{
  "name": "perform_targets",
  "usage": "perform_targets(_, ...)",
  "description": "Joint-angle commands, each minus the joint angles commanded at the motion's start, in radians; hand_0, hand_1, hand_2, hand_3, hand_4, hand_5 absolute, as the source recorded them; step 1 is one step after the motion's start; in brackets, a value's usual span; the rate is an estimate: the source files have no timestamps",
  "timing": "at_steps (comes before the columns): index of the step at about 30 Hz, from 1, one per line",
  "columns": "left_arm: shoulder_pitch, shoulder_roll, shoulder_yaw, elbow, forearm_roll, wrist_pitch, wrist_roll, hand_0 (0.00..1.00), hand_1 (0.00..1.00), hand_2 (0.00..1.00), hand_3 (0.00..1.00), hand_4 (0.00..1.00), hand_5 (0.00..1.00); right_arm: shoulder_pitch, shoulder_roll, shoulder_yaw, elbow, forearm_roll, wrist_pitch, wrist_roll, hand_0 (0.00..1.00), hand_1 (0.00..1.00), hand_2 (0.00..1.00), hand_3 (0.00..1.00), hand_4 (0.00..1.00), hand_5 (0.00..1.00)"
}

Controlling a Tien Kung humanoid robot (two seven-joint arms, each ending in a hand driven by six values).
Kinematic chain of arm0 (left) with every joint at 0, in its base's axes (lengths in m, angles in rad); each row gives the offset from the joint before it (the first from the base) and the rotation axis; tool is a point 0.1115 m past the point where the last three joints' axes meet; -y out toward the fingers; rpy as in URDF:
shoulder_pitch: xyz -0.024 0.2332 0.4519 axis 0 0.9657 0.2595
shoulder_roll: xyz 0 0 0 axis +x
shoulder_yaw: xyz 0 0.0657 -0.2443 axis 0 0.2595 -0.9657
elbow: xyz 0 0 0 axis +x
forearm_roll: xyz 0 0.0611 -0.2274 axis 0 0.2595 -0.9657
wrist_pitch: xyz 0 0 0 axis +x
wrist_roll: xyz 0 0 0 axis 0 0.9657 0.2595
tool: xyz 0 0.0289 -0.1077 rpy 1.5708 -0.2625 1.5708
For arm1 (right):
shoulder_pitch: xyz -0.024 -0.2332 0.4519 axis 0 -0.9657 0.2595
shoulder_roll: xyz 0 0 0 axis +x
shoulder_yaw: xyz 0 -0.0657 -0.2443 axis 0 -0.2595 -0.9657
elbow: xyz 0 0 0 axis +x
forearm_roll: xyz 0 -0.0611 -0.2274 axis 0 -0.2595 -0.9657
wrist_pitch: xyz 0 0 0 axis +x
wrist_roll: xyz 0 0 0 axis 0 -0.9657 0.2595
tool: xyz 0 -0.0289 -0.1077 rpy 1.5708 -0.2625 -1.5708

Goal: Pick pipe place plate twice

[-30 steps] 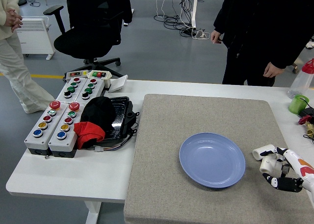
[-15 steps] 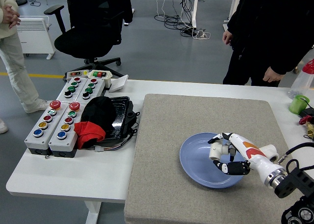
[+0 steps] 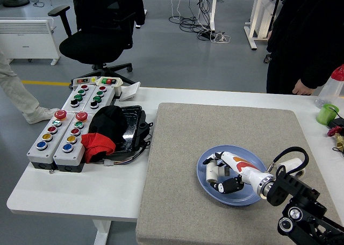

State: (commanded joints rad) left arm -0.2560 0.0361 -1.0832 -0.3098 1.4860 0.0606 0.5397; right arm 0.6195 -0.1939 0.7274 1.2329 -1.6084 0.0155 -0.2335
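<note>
Head view shows your right hand (image 3: 219, 175) low over the blue plate (image 3: 252, 194), which sits on the grey mat (image 3: 215, 132) at about the 5 o'clock part of the tabletop (image 3: 70, 188). The fingers (image 3: 228, 186) are curled around a short white pipe (image 3: 213, 172), thumb on one side and black fingertips on the other, so the hand is clamped on it. The pipe hangs over the plate's 9 o'clock side, close to the dish; whether it already touches the surface you cannot tell from this angle.

You appear to be at the placing step of one pick-and-place round. No other pipe lies in the plate, so this looks like the first of the two.

Next, you would lower the pipe until it rests inside the rim, spread the fingers, then lift clear without dragging the pipe out. A round pipe may roll toward the plate's centre once freed, so let go gently.

Your left hand is not in the picture. A person (image 3: 306, 35) in dark clothing stands at the far edge, around 1 o'clock, hands off the tabletop.
</note>
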Motion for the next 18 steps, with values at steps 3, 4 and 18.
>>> perform_targets(3,0.002,0.0,0.0,-0.001,-0.001,-0.001,0.001,0.656,0.634,0.637,0.559,0.394,0.998,0.02,0.021,-0.01,-0.022,0.0,0.006,-0.011,0.998,0.962,0.998,0.998,0.871,0.447)
perform_targets(4,0.003,0.0,0.002,-0.001,-0.003,0.0,0.002,0.656,0.634,0.637,0.559,0.394,0.998,0.023,0.026,-0.008,-0.026,0.002,0.007,-0.014,0.998,0.962,0.998,0.998,0.871,0.447)
perform_targets(18,0.007,0.001,0.007,-0.001,-0.016,0.003,0.003,0.657,0.636,0.636,0.559,0.395,0.998,-0.027,-0.046,0.176,0.079,-0.014,-0.065,0.028,0.998,0.956,0.998,0.998,0.888,0.46)
